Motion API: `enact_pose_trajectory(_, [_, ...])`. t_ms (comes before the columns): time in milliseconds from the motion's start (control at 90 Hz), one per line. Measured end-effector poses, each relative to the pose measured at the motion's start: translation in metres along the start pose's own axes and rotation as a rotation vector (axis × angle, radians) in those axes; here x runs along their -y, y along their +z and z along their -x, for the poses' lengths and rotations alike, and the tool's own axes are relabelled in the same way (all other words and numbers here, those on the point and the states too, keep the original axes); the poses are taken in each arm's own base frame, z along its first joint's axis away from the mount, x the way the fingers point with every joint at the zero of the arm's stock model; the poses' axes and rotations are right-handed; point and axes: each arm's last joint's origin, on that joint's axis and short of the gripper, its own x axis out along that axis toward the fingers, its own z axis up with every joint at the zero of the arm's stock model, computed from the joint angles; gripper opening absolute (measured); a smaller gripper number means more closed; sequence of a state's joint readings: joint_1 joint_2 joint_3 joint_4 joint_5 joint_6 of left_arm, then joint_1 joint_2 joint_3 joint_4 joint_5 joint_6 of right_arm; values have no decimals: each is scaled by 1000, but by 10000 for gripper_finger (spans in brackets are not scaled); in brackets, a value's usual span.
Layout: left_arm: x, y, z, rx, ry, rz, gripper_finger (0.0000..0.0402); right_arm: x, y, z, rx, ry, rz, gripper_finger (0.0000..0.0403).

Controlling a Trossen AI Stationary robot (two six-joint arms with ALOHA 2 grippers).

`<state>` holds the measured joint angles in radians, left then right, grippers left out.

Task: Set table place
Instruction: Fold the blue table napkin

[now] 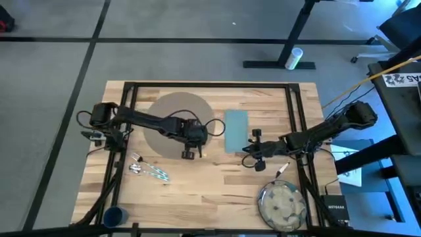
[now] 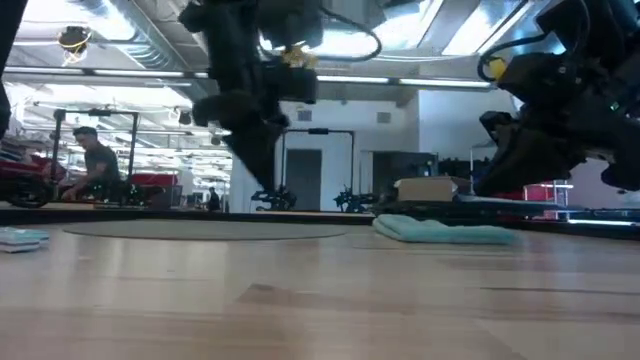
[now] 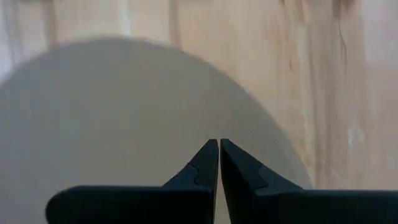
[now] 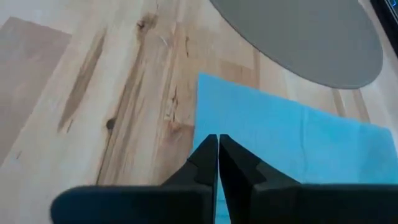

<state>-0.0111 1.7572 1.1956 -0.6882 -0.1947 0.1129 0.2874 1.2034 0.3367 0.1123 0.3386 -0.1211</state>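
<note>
Your left gripper (image 1: 189, 153) hangs over the near edge of the round grey-brown placemat (image 1: 168, 112), which lies flat toward the far left-centre of the table (image 1: 217, 191); in the left wrist view its two dark fingers (image 3: 208, 163) are pressed together with nothing between them, and the placemat fills most of the ground just beyond their tips. Your right gripper (image 1: 255, 137) sits just beside the right edge of the teal napkin (image 1: 236, 130), which lies flat immediately to the right of the placemat, close to it but with a strip of bare wood between them. The right wrist view shows that gripper's fingers (image 4: 209, 158) also closed tight and empty, their tips over the napkin's corner where the cloth meets the wood. You can see the rest of the setting well apart from both grippers: the silverware (image 1: 148, 170) lies in a loose cluster on the near left part of the table, the dark-blue cup (image 1: 115, 215) stands at the near left corner, and the speckled plate (image 1: 282, 203) rests near the near right corner. From the low view the napkin (image 2: 445, 231) shows as a slightly rumpled fold on the wood, with the placemat (image 2: 200, 229) a thin flat disc to its left.
</note>
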Motion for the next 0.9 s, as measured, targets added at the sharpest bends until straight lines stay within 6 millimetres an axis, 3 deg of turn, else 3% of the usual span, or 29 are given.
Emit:
enact_pose_trajectory(267, [0,-6,-5,-15,64,61,0,2,-1,-2,-18,-107,-7,0])
enact_pose_trajectory(556, [-25,-5,-19,111,145,188,0,17,3,-15,-15,-200,-75,0])
enact_pose_trajectory(900, [-46,-7,-23,135,174,248,0,13,0,-48,-133,-84,-132,0])
